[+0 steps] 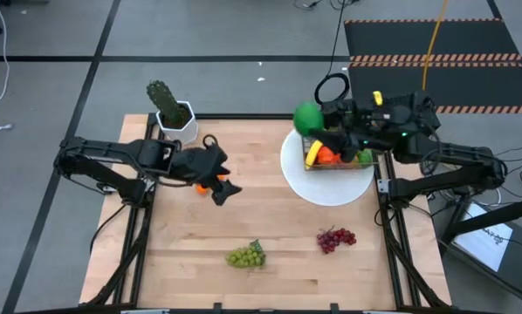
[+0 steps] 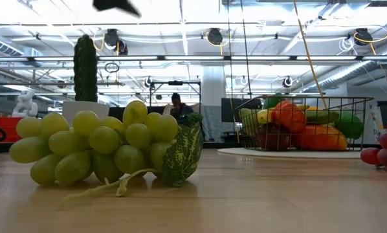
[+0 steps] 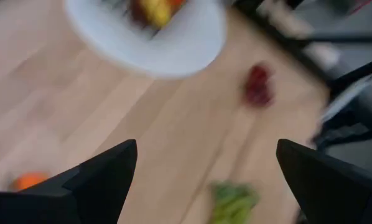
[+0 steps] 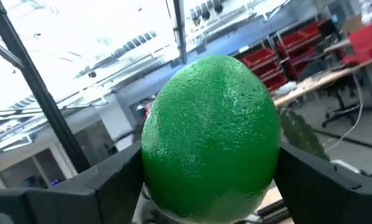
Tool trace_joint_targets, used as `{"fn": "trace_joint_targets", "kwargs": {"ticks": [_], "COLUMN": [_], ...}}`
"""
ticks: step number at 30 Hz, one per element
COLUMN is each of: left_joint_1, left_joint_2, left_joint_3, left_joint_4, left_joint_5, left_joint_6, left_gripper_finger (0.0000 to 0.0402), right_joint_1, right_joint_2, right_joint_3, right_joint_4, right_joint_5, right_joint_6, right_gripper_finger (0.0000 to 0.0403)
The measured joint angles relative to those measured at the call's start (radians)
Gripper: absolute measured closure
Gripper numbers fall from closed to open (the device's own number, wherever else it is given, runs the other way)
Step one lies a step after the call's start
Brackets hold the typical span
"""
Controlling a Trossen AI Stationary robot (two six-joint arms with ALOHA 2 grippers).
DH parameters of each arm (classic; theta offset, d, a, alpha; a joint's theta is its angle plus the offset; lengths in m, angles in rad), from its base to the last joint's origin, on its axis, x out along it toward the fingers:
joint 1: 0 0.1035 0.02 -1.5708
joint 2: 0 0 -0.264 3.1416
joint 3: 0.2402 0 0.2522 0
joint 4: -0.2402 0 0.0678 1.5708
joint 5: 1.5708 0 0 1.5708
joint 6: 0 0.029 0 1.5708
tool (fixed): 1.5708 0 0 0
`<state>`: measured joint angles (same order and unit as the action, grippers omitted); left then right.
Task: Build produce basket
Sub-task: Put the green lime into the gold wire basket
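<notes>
High view: my right gripper [image 1: 316, 122] clamps a lime [image 1: 307, 116] high above the table; left gripper [image 1: 217, 179] open, empty, over an orange [image 1: 200, 185]. Low view: green grapes [image 2: 109, 147] nearest, basket of fruit behind. Right wrist: lime [image 4: 211, 138] pinched between my fingers [image 4: 105, 180].

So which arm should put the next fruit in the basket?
Probably the right. Its gripper holds a green lime in its jaws, high above the table. The left gripper is open and empty, over by the table's middle.
</notes>
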<state>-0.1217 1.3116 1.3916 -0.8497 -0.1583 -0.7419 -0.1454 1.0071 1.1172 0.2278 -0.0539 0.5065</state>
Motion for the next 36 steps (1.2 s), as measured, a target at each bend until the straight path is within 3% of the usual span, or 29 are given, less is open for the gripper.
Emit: {"fn": "trace_joint_targets", "kwargs": {"ticks": [9, 16, 24, 31, 36], "left_joint_1": [0.044, 0.044, 0.044, 0.044, 0.048], "left_joint_2": [0.000, 0.000, 0.000, 0.000, 0.000], "left_joint_3": [0.129, 0.175, 0.175, 0.175, 0.175], "left_joint_4": [0.277, 0.331, 0.353, 0.354, 0.354], "left_joint_5": [0.035, 0.034, 0.014, 0.004, 0.000], "left_joint_6": [0.095, 0.175, 0.155, 0.106, 0.109], "left_gripper_finger": [0.0019, 0.0019, 0.0018, 0.0018, 0.0018], "right_joint_1": [-0.006, 0.011, 0.039, 0.035, 0.035], "right_joint_2": [-0.068, -0.077, -0.074, -0.074, -0.074], "right_joint_3": [0.000, 0.000, 0.000, 0.000, 0.000], "right_joint_4": [-0.038, -0.041, -0.058, -0.058, -0.058], "right_joint_5": [0.000, -0.004, -0.003, 0.000, 0.002], "right_joint_6": [-0.074, -0.179, -0.314, -0.222, -0.028], "right_gripper_finger": [0.0092, 0.0092, 0.0092, 0.0092, 0.0092]}}
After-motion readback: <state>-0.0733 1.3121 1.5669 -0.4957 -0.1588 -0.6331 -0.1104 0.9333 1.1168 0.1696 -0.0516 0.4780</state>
